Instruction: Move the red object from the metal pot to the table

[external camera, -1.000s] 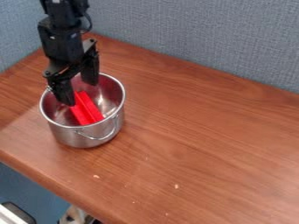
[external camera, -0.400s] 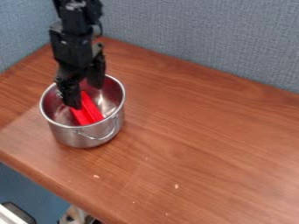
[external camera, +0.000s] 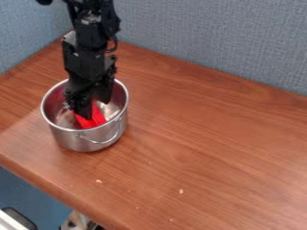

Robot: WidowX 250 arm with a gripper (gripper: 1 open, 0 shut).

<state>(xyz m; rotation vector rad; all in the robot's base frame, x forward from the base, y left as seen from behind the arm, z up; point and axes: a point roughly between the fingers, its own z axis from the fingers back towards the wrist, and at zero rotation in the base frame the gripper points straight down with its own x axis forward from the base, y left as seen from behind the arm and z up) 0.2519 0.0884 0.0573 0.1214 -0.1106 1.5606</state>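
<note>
The metal pot [external camera: 82,136] stands on the left part of the wooden table [external camera: 210,135]. Inside it lies the red object [external camera: 86,118], leaning across the pot's floor. My gripper [external camera: 89,106] reaches straight down into the pot, one black finger on each side of the red object's upper end. The jaws are narrowed but still show a gap, and I cannot see them pressing on the red object. The gripper body hides the object's top and part of the pot's far rim.
A blue-grey textured wall [external camera: 216,36] runs behind the table. The table's front edge [external camera: 72,196] cuts diagonally across the lower left, with floor below it. Bare wood stretches to the right of the pot.
The gripper has moved right and lower into the pot, and its fingers have drawn closer together around the red object. The pot and the red object have not moved.
</note>
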